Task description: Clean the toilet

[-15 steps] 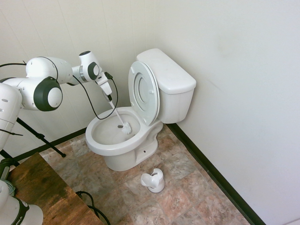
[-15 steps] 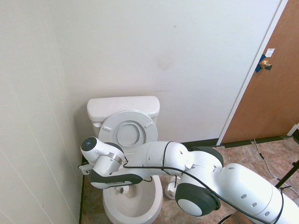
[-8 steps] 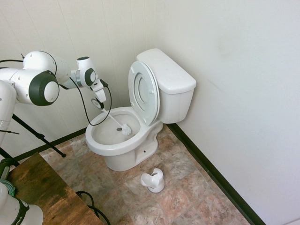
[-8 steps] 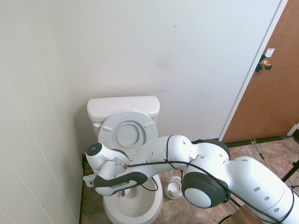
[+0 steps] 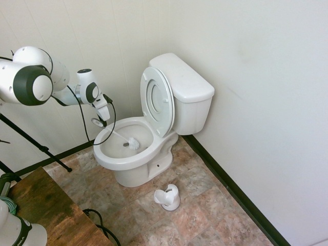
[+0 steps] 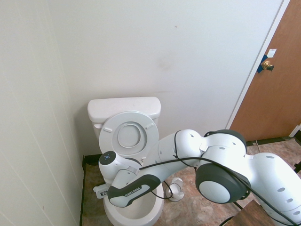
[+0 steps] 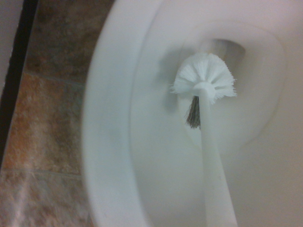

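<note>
The white toilet (image 5: 179, 89) stands in the corner with seat and lid raised against the tank (image 6: 123, 107). My gripper (image 5: 102, 120) hangs over the bowl's outer rim on the side away from the tank, shut on the thin handle of a white toilet brush. The handle slants down into the bowl. The brush head (image 5: 133, 143) lies low in the bowl near the drain. The wrist view shows the bristle head (image 7: 204, 78) close by, against the bowl's inner wall (image 7: 156, 156). From the other side, the arm covers most of the bowl (image 6: 115, 214).
A small white brush holder (image 5: 168, 197) sits on the tiled floor in front of the toilet, and also shows behind the arm (image 6: 175, 189). A wooden tabletop (image 5: 46, 205) fills the lower left. Walls close in on two sides, and a brown door (image 6: 277, 94) stands to the right.
The arm has drawn back from the tank toward the bowl's outer rim. The brush handle leans flatter and the head has slid a little across the bowl.
</note>
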{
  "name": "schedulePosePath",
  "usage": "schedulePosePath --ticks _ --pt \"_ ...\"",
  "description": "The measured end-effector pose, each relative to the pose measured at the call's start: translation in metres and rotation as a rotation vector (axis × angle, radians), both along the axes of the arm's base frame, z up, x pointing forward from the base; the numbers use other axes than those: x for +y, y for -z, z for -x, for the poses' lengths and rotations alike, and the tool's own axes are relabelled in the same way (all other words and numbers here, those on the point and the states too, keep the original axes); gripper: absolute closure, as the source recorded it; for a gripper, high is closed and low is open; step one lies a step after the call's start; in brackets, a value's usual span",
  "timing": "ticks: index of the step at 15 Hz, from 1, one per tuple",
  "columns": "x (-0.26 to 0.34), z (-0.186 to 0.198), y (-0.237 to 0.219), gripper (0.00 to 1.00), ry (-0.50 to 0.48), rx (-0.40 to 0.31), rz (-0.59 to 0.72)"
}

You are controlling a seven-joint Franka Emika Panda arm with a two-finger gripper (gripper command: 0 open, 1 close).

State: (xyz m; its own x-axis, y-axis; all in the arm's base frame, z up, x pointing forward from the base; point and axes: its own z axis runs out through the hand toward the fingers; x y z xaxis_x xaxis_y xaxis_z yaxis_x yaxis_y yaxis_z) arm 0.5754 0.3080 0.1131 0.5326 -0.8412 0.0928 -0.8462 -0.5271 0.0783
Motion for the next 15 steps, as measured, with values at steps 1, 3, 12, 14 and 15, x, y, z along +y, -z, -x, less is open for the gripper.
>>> schedulePosePath --ticks 1,3,12,14,15 --pt "-0.01 0.008 0.001 1.0 0.006 0.018 0.003" --pt "-0.034 0.016 0.001 1.0 0.025 0.038 0.004" --pt "-0.111 -0.02 -0.014 1.0 0.134 -0.028 0.024" --pt "-0.103 -0.04 -0.019 1.0 0.136 -0.035 0.03" --pt "-0.099 -0.05 -0.021 1.0 0.135 -0.037 0.035"
